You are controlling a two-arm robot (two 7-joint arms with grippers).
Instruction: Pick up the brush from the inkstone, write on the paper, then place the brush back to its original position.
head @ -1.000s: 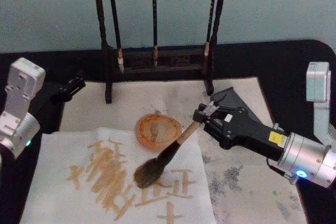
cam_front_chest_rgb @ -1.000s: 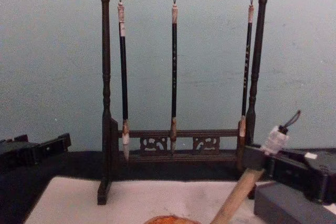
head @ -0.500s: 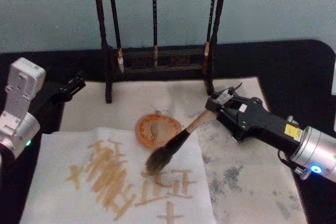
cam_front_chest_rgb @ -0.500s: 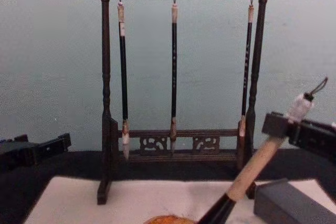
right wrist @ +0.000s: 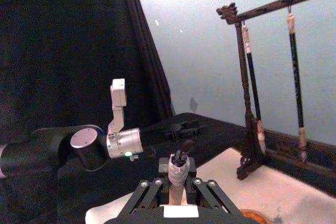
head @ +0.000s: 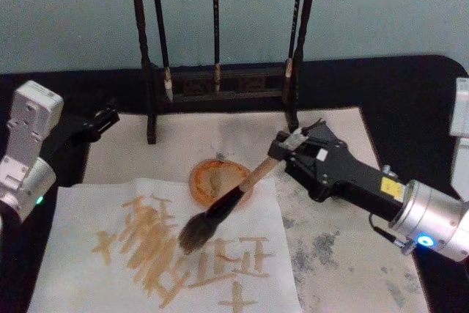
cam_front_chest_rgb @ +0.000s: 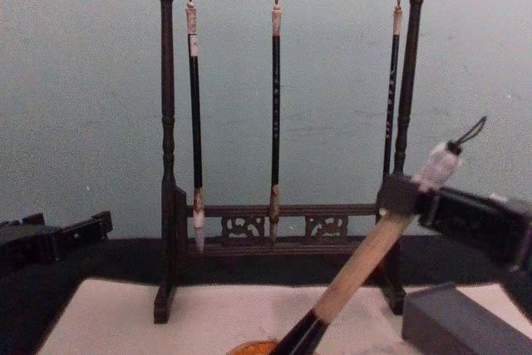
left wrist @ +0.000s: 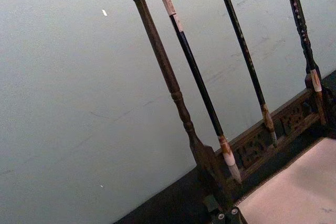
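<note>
Your right tool [head: 284, 153] is clamped on the upper handle of the brush [head: 233, 197]. The brush slants down across the orange dish [head: 209, 181], bristles over the written-on paper [head: 80, 218]. Your left tool [head: 108, 116] sits parked at the left.

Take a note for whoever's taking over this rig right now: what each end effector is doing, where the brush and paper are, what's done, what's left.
Right end effector: shut on the brush high on its handle, just below the white cap.
Left end effector: parked off to the left, away from the paper.
Brush: tilted, bristles down over the paper beside the tan strokes; whether it touches the paper cannot be told.
Done: brush picked up, several strokes written.
Left: finish writing, then put the brush back in its original place.
</note>
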